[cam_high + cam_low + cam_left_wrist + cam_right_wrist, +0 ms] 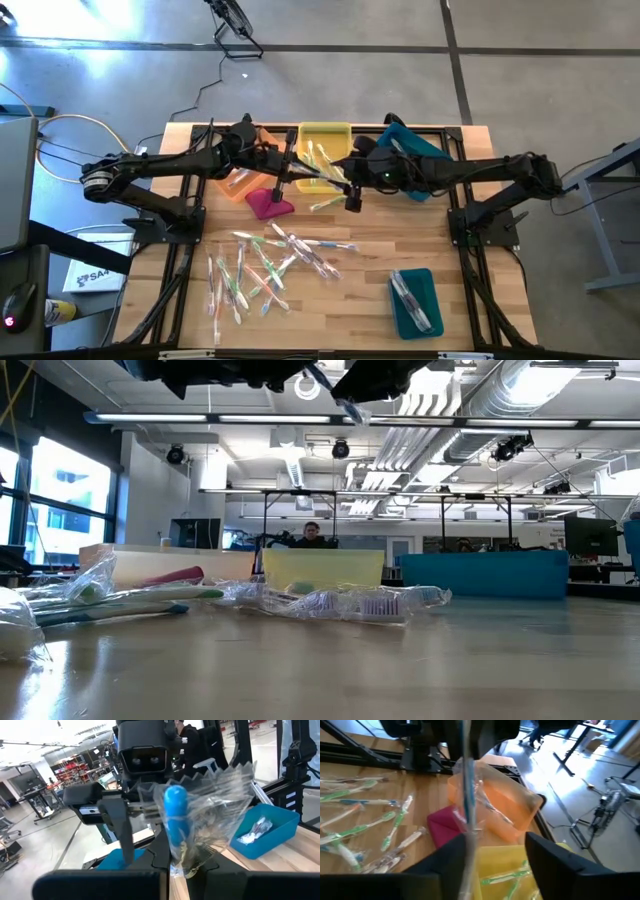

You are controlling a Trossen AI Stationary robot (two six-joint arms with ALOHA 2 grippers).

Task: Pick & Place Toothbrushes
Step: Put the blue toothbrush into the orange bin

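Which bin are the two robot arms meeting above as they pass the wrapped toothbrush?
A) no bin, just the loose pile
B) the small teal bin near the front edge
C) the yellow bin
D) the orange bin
C: seen from above, the left gripper and right gripper face each other over the yellow bin, the wrapped blue toothbrush between them.

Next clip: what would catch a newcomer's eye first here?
The two arms meet over the back of the table, passing a wrapped blue toothbrush between them: the left claw is shut on it while the right claw stands open. Behind them sit the orange bin, the yellow bin and a teal bin. A scatter of toothbrushes covers the front left.
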